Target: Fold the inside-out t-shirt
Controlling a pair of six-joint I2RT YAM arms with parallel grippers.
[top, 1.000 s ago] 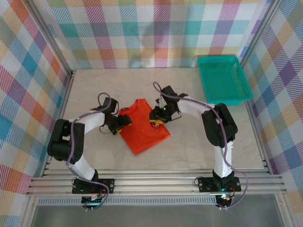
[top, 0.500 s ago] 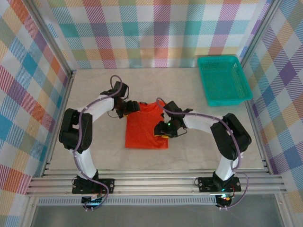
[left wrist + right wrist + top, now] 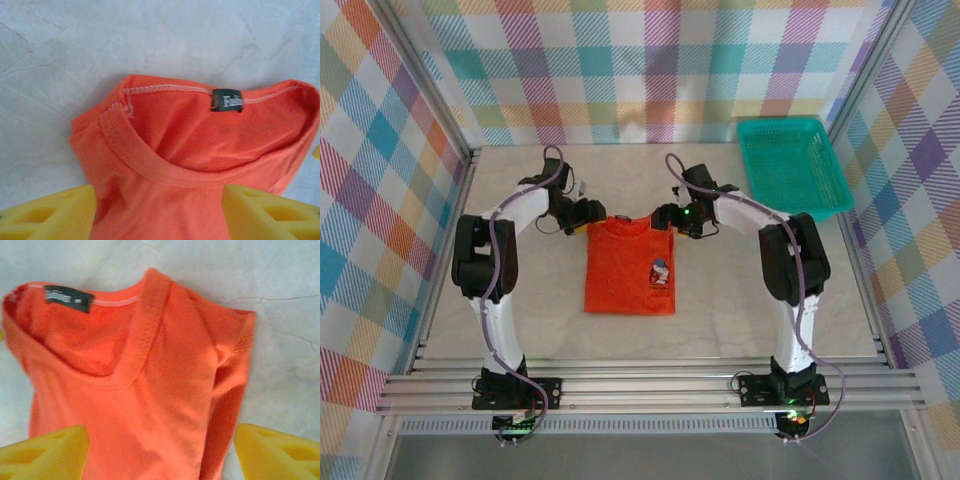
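Orange t-shirt (image 3: 623,275) (neatly rectangular) flat on table (image 3: 750,290)

From my remote station, I see a teal plastic basket (image 3: 790,165) sitting at the far right corner of the pale, marble-patterned table (image 3: 520,300), close beside the right wall. Pastel plaid walls (image 3: 650,60) close in three sides. Silver aluminium rails (image 3: 650,385) run across the near edge. Thin dark veins cross the tabletop in both wrist views.

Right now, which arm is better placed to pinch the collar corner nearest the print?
Right, likely: the right gripper is open at that t-shirt corner; the left gripper is across the collar.
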